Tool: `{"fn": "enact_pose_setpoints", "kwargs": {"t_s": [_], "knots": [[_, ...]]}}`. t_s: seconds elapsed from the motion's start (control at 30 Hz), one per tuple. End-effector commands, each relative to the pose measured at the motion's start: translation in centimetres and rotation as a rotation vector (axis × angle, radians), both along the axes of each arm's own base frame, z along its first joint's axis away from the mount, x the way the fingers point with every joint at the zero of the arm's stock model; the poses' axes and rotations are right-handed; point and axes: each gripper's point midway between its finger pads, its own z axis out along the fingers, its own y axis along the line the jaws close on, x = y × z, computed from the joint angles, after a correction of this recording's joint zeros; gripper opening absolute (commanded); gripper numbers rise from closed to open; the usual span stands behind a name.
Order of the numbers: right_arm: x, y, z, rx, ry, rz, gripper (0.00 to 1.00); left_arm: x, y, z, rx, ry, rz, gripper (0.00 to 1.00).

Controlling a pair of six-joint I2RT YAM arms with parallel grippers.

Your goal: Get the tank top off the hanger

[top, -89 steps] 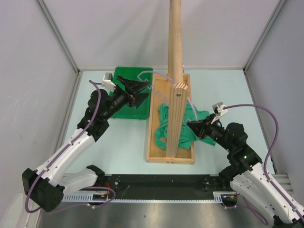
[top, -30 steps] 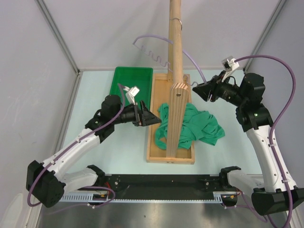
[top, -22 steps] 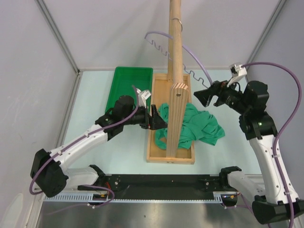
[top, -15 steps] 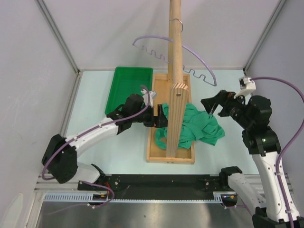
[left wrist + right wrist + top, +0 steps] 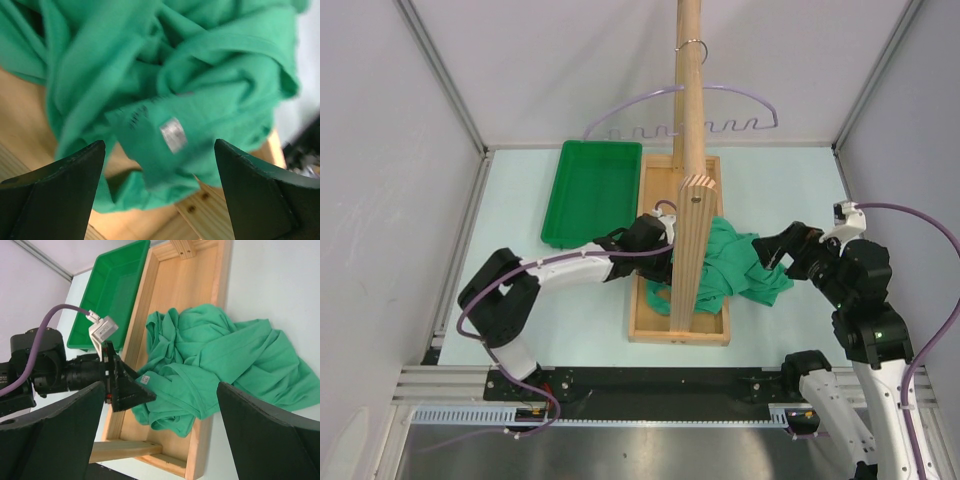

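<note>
One crumpled teal-green cloth tank top [image 5: 745, 262] lies heaped on the one wooden pole stand's [image 5: 689, 90] base (spilling over its right edge). One pale lavender wavy hanger [image 5: 730, 126] hangs bare on the pole. Of the two grippers, the left gripper [image 5: 159, 147] is spread wide close to the cloth and the right gripper [image 5: 161, 390] gapes empty, farther off.

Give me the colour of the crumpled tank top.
Plain teal-green, with no pattern. The tank top shows best in the right wrist view.
</note>
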Motion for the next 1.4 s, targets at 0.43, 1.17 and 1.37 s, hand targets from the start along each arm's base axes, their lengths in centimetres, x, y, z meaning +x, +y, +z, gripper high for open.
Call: {"fn": "enact_pose_setpoints", "kwargs": {"t_s": [0.43,1.17,1.37], "knots": [[-0.1,-0.1,-0.5,-0.007,0.004,0.001,1.00,7.8,-2.6,-2.3,0.155,-0.194,0.090,0.89],[0.2,0.2,-1.9,-0.001,0.030,0.007,1.00,5.1,2.5,9.4,-0.142,-0.224,0.190,0.00],[0.3,0.3,-2.3,0.003,0.037,0.014,1.00,4.1,6.1,12.8,-0.212,-0.250,0.245,0.00]]}}
